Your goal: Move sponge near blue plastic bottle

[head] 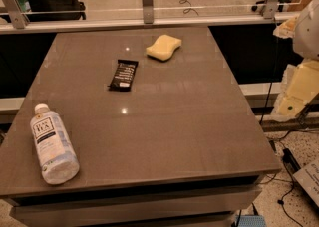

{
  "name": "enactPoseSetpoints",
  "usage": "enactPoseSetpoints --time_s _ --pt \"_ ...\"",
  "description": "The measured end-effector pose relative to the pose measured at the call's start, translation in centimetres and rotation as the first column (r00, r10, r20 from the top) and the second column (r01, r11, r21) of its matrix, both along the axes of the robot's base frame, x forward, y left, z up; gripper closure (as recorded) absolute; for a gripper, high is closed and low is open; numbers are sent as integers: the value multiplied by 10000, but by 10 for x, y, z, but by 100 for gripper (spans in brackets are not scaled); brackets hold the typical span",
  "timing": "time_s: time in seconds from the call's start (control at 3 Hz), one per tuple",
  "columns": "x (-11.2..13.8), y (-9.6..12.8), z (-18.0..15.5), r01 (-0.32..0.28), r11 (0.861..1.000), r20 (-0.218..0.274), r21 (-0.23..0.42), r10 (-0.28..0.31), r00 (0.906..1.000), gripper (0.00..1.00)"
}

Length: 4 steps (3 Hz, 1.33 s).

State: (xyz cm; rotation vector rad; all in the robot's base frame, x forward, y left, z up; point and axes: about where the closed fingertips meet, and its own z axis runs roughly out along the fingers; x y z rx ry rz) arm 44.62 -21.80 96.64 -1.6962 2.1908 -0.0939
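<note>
Camera view: pale yellow wavy foam sponge (163, 47) at 12 o'clock, clear blue-labelled plastic bottle (53, 143) lying at 8; gripper (291, 96) at 3 o'clock, openness unreadable. A low carry could sweep the black bar wrapper (123, 74) or roll the bottle.

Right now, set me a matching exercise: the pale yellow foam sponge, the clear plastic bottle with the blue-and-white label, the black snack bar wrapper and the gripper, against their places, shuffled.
1. pale yellow foam sponge
2. blue plastic bottle, clear, white cap
3. black snack bar wrapper
4. gripper

A. lying at the grey table's near left corner
B. off the table, beyond its right edge
C. near the table's far edge
D. flat, between the sponge and the bottle

Pairs: 1-C, 2-A, 3-D, 4-B
</note>
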Motion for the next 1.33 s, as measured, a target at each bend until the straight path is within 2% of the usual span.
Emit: enactPoseSetpoints --time_s 0.33,0.67,1.0,1.33 --pt "37 4 -16 -308 9966 913 770 238 9955 0" --pt "90 6 -22 -499 9899 1707 1327 267 9850 0" --pt "138 12 -23 -491 9714 1900 2324 42 9818 0" --pt "191 32 -20 -497 9284 1889 3682 -224 9817 0"
